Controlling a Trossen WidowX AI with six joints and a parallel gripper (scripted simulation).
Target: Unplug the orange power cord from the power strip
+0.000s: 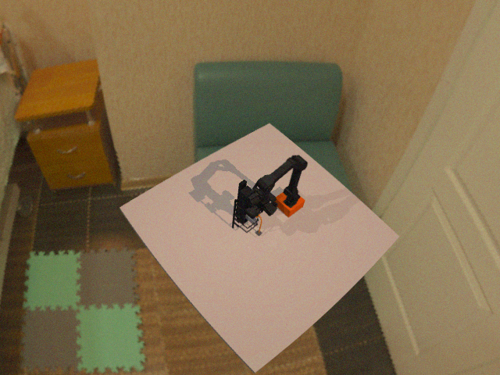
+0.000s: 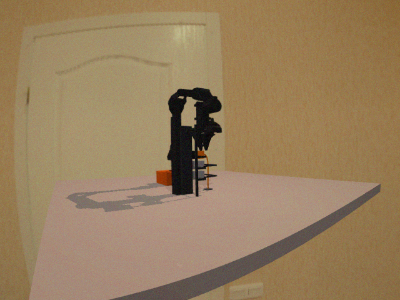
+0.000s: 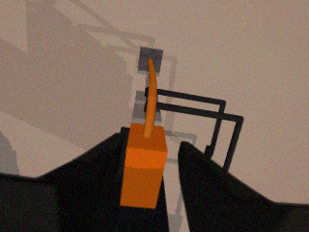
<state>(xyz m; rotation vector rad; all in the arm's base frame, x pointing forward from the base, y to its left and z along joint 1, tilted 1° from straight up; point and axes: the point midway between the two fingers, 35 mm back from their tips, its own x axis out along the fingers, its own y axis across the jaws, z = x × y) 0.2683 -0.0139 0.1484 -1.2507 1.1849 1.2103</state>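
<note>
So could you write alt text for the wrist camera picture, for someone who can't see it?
An orange plug sits between two dark fingers, which stand open around it with a gap showing on the right. Its orange cord arcs away to a small grey square on the pale table, beside thin black bars.

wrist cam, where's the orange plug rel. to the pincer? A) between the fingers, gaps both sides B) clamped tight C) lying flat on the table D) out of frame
A: the orange plug sits between the two dark fingers of the pincer, with gaps showing on each side.
</note>
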